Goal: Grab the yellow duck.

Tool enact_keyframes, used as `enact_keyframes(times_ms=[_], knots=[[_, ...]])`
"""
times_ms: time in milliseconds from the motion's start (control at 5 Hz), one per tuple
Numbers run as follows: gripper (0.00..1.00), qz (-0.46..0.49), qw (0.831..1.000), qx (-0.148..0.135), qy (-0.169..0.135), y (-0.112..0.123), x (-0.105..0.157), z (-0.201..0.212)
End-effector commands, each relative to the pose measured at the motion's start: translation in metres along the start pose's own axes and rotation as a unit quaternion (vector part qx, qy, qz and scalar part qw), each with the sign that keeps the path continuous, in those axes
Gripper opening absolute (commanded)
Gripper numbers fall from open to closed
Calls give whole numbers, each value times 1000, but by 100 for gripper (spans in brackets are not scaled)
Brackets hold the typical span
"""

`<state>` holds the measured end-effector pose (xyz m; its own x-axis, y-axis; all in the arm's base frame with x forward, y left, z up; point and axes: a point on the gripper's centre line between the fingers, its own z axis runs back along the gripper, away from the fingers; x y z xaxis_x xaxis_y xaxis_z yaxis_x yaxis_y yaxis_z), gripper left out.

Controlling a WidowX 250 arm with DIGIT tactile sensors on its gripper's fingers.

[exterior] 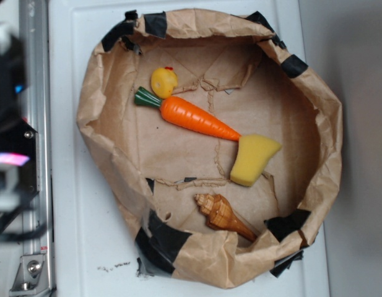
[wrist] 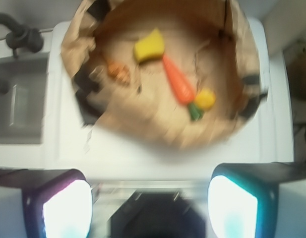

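Observation:
The yellow duck (exterior: 164,81) is a small glossy yellow ball with a tiny red tip. It lies in the back left of a brown paper bowl (exterior: 104,93), touching the leafy end of an orange carrot (exterior: 197,119). In the blurred wrist view the yellow duck (wrist: 205,99) sits at the carrot's (wrist: 179,84) green end. My gripper (wrist: 150,203) is open, its two glowing pads wide apart with nothing between them. It hovers well outside the bowl, over the metal rail. In the exterior view only a blurred dark part of the arm shows at the left edge.
A yellow sponge wedge (exterior: 255,159) lies at the carrot's tip. A brown conch shell (exterior: 223,216) rests near the bowl's front rim. Black tape patches (exterior: 163,241) hold the paper rim. A metal rail (exterior: 34,93) runs along the left. A grey sink (wrist: 19,99) shows in the wrist view.

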<state>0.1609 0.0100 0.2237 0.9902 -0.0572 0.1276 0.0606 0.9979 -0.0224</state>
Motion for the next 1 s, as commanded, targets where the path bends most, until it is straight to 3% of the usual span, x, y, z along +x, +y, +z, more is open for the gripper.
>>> enact_keyframes(times_ms=[0, 200, 400, 800], knots=[[100, -184, 983, 17, -8, 19, 53, -51], [100, -245, 969, 24, 35, 12, 62, -89], [100, -288, 956, 27, 55, 18, 68, -117], [100, -349, 936, 8, 57, 42, 63, -149]])
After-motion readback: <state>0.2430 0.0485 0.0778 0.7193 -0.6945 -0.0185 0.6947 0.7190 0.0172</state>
